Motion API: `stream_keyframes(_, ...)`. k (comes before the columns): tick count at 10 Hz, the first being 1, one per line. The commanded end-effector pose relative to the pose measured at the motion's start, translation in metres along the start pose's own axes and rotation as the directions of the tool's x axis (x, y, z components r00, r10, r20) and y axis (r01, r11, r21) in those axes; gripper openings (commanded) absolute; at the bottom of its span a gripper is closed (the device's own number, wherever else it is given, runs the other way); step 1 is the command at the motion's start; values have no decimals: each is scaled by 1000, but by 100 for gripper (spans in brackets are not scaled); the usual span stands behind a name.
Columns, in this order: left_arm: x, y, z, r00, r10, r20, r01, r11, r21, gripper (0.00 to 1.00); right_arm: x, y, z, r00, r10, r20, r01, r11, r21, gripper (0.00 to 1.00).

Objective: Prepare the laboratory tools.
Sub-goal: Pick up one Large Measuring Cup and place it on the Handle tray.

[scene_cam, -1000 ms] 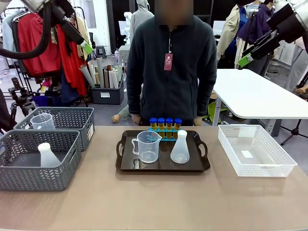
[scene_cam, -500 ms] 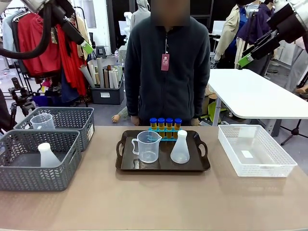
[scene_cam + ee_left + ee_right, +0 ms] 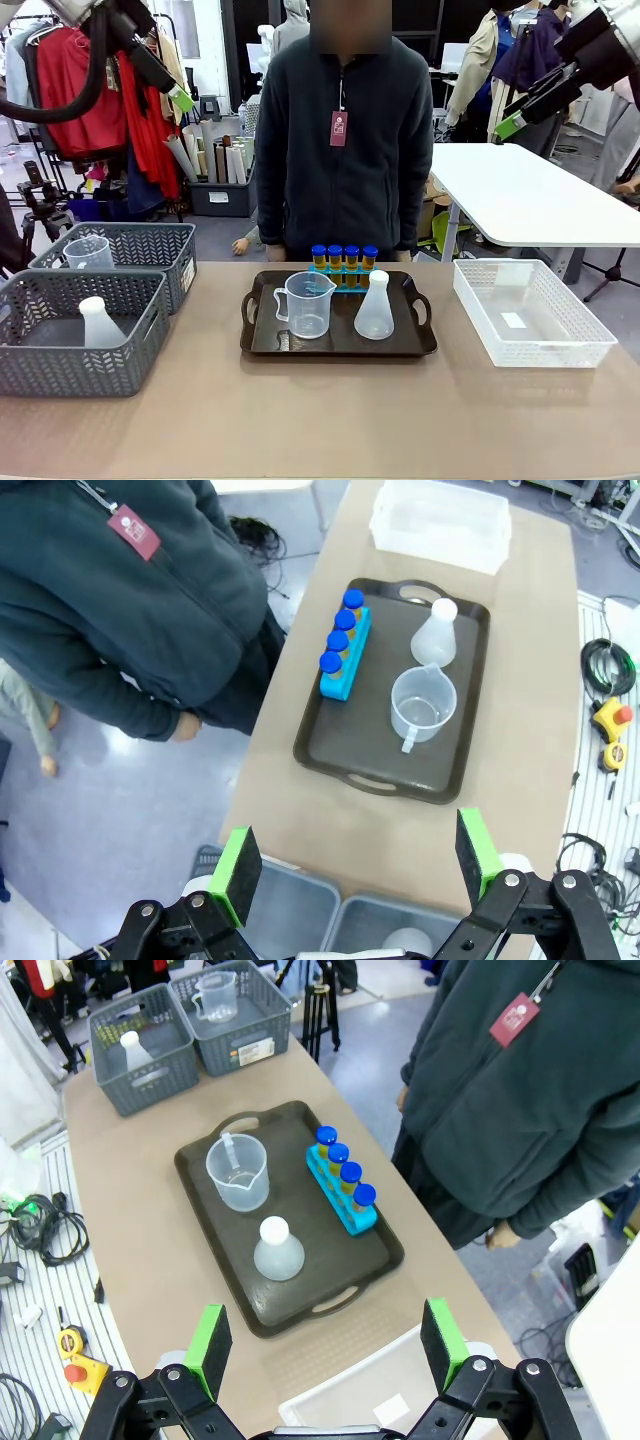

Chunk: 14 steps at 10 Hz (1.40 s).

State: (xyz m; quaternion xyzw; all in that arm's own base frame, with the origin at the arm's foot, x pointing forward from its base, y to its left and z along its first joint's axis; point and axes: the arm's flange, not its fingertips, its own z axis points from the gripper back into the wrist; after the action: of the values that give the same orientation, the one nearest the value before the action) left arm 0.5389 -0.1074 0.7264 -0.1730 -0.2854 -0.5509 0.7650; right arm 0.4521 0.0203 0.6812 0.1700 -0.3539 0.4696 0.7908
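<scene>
overhead, left pincer (image 3: 355,865) and right pincer (image 3: 325,1345) spread, empty; flask (image 3: 374,307), jug (image 3: 305,304) on tray (image 3: 262,345).

Tray (image 3: 338,345) looks like dark glossy plastic, jug (image 3: 305,305) clear plastic, flask (image 3: 374,308) milky translucent plastic. Tubes (image 3: 342,260) amber with shiny blue caps. Baskets (image 3: 80,340) are matt grey mesh plastic, table (image 3: 320,420) matt tan, smooth.

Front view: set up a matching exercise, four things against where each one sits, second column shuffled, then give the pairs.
1. conical flask
2. measuring jug
3. amber tubes
4. white basket

A. far edge of the tray, in a blue rack
B. right part of the table
C. left half of the tray
D. right half of the tray

Pairs: 1-D, 2-C, 3-A, 4-B
</scene>
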Motion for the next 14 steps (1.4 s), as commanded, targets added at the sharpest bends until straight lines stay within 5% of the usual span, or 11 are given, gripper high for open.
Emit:
stream_keyframes(1, 0, 0, 1, 1000, 0, 1, 0, 1000, 2, 100, 1, 0, 1, 1000, 7, 7, -7, 1000, 4, 100)
stream_keyframes(14, 0, 0, 1, 1000, 0, 1, 0, 1000, 2, 100, 1, 0, 1, 1000, 7, 7, -7, 1000, 4, 100)
